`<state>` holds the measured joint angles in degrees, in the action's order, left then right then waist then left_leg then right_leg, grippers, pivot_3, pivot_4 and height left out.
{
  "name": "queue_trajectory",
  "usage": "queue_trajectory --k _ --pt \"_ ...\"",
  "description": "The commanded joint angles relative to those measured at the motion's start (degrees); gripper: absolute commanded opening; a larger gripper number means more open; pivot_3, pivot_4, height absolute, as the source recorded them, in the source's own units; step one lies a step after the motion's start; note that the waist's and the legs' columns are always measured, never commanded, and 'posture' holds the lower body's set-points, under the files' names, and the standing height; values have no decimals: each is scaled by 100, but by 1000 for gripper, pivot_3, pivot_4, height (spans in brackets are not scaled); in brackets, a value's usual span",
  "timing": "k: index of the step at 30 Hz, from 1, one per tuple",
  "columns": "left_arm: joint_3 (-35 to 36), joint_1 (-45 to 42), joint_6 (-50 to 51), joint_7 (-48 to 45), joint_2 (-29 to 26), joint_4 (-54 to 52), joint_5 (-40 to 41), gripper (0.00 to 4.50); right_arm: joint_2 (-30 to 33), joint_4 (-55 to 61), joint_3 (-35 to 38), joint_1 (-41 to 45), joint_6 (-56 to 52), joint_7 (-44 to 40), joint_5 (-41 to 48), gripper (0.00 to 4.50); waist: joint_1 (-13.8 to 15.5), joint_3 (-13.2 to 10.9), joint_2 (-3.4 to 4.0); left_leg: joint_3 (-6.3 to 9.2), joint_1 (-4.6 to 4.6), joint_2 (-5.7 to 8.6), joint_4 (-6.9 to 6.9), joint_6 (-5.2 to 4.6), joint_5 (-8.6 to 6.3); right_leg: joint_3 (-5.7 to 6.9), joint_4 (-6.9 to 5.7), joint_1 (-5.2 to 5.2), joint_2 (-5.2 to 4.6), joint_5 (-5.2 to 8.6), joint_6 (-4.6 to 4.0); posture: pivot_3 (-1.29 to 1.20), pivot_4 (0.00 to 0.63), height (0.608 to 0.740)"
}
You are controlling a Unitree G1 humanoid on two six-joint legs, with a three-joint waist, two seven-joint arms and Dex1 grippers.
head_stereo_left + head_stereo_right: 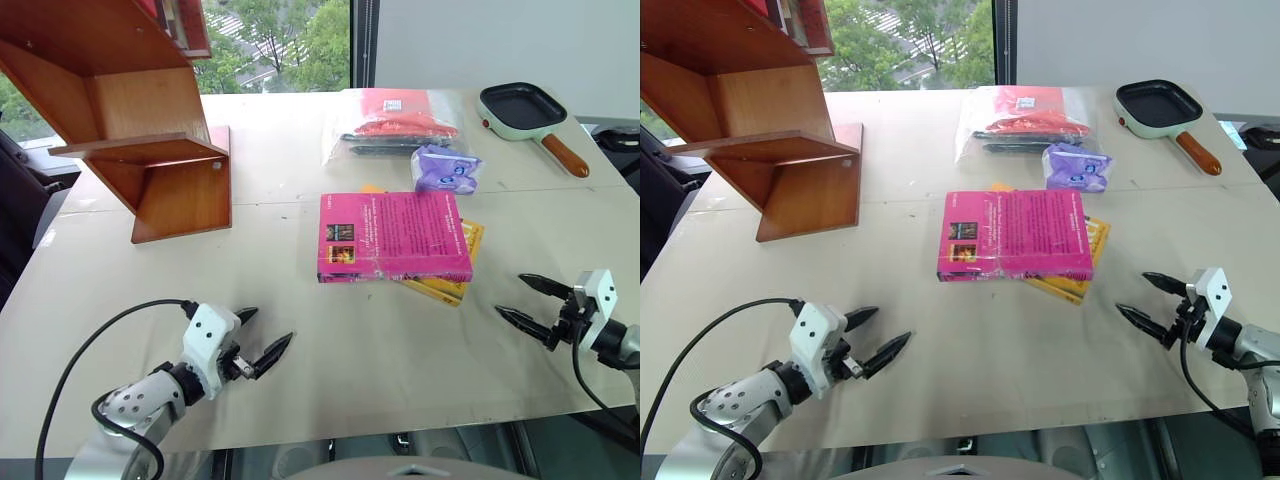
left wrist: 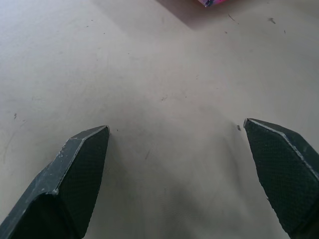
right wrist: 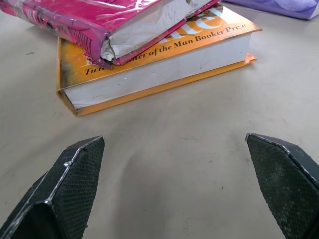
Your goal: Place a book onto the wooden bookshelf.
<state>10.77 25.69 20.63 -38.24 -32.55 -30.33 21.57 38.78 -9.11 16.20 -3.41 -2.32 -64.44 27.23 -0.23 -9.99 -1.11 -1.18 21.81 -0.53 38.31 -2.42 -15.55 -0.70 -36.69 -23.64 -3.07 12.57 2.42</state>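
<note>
The magenta-pink book (image 1: 393, 237) lies flat in the middle of the table, stacked on a yellow book (image 1: 455, 285); the right wrist view shows its worn white page edge (image 3: 144, 30). The wooden bookshelf (image 1: 130, 110) stands at the back left of the table, with slanted reddish-brown boards. My left gripper (image 1: 263, 337) hovers low over the near left of the table, open and empty, pointing toward the book. To the right of the books, near the table's right edge, my right gripper (image 1: 520, 298) is open and empty and points at them.
Behind the books lie a purple packet (image 1: 445, 168) and a clear bag with red contents (image 1: 395, 125). A pale green pan with a brown handle (image 1: 525, 110) sits at the back right. The table's front edge (image 1: 330, 425) runs just below both grippers.
</note>
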Motion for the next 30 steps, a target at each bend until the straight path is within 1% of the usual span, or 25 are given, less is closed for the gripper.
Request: queue_trajectory --k 1,7,11,14,18,21,26,28,29,30 --pt "-25 120 -9 -16 22 -136 40 4449 126 97 137 113 2 -60 78 4500 -1 0 0 0 0 0 0 0 0 0 0 0 0 0 0 0 150 740" --pt "-4 123 -60 -32 14 -156 20 4449 98 4 84 234 34 -58 27 4500 -1 0 0 0 0 0 0 0 0 1 0 0 1 0 0 0 150 740" --pt "174 -16 -43 -150 -124 -218 146 4449 103 -133 70 527 23 -28 22 4500 -2 0 0 -1 0 0 0 0 0 1 0 0 2 -1 -1 0 150 740" --pt "579 -320 203 -393 -453 -319 577 4449 122 -465 6 1182 -38 145 -78 4500 -35 -3 -3 0 0 0 1 0 0 8 -1 -2 5 -1 0 0 150 740" --pt "1439 -750 659 -986 -1126 -481 1642 4449 149 -1377 -401 2629 -166 313 -526 4500 -71 -9 -4 -3 -5 -6 4 0 0 15 -7 -4 9 -9 -13 0 150 740" --pt "1861 -918 755 -1305 -1477 -530 2012 4449 78 -2201 -836 3628 5 387 -1061 4500 -77 -10 -3 -10 0 -5 0 0 0 13 -4 -10 23 -11 -17 0 150 740" --pt "2570 -1043 1084 -1728 -2022 -503 2558 4449 -328 -3529 -1292 5014 359 166 -1481 4500 -67 -14 -1 -6 23 -4 -8 2 0 16 7 -29 24 -11 -16 0 150 740" --pt "2865 -1103 1248 -1757 -2112 -481 2843 4500 -481 -4132 -1519 5515 614 70 -1753 3916 -71 -17 1 -6 25 -4 -14 2 0 18 16 -29 23 -11 -16 0 150 740" --pt "2951 -1116 1333 -1753 -2132 -484 2949 4500 -526 -4394 -1591 5698 730 50 -1867 3541 -75 -17 2 -5 28 -4 -14 2 0 19 21 -29 22 -11 -16 0 150 740" --pt "3031 -1078 1413 -1790 -2157 -507 3024 4500 -571 -4646 -1635 5874 828 70 -1958 3056 -72 -17 2 -5 29 -4 -14 2 0 20 22 -29 19 -12 -16 0 150 740"
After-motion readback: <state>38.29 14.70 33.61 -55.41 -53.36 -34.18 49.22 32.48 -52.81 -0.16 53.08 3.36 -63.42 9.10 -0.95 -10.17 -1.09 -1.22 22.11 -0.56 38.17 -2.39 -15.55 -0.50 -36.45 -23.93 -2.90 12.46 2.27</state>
